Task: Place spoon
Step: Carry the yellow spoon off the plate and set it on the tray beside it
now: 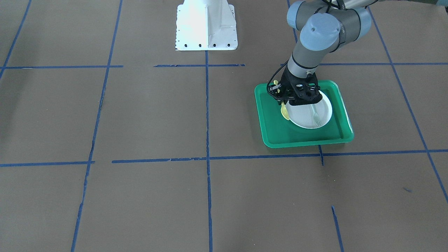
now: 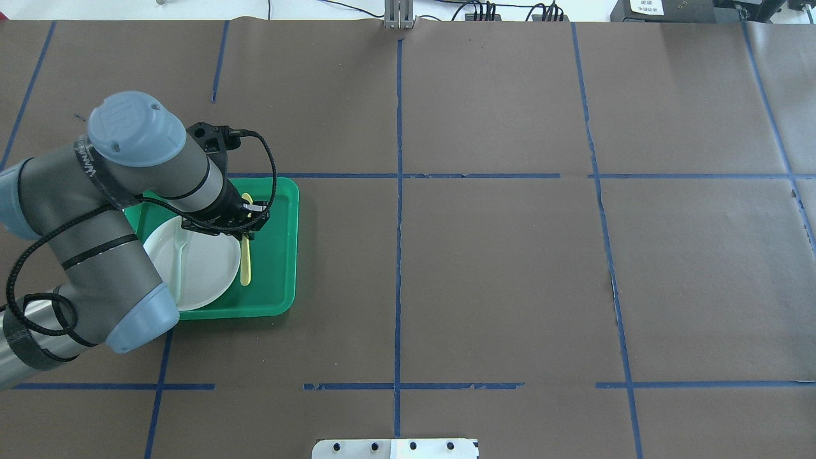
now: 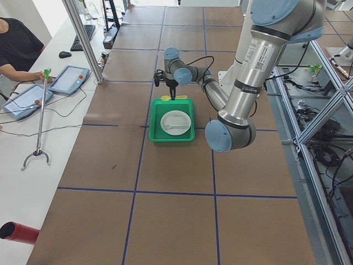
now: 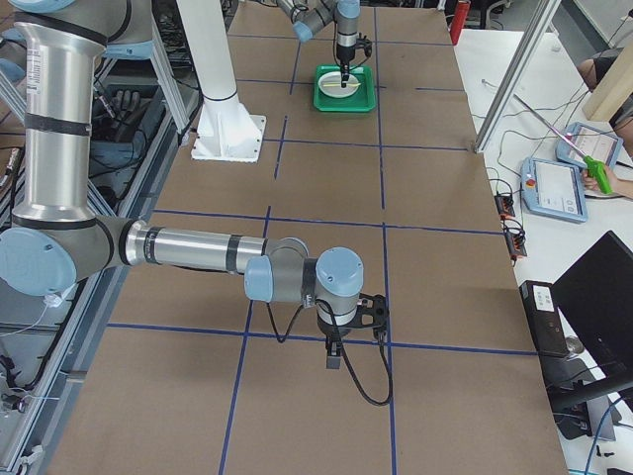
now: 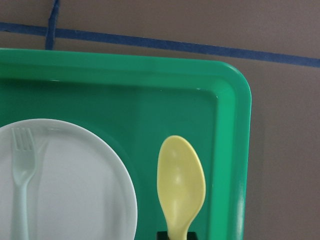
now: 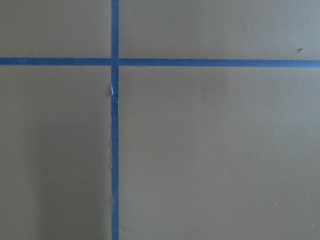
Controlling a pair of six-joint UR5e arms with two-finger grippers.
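The pale yellow spoon [image 5: 181,182] hangs in my left gripper [image 2: 247,233], which is shut on its handle just behind the bowl. The spoon is level, a little above the green tray [image 2: 280,255], beside the white plate [image 2: 204,261], on the plate's right in the overhead view. Its bowl points to the tray's far edge. It also shows in the overhead view [image 2: 245,261] and the front view [image 1: 285,111]. My right gripper [image 4: 336,358] hovers over bare table far from the tray; I cannot tell whether it is open or shut.
A translucent fork [image 2: 179,255] lies on the plate. The tray sits on brown paper marked with blue tape lines [image 2: 398,191]. The white robot base [image 1: 206,26] stands at the table's middle edge. Operators' desks with tablets [image 3: 69,79] line one side.
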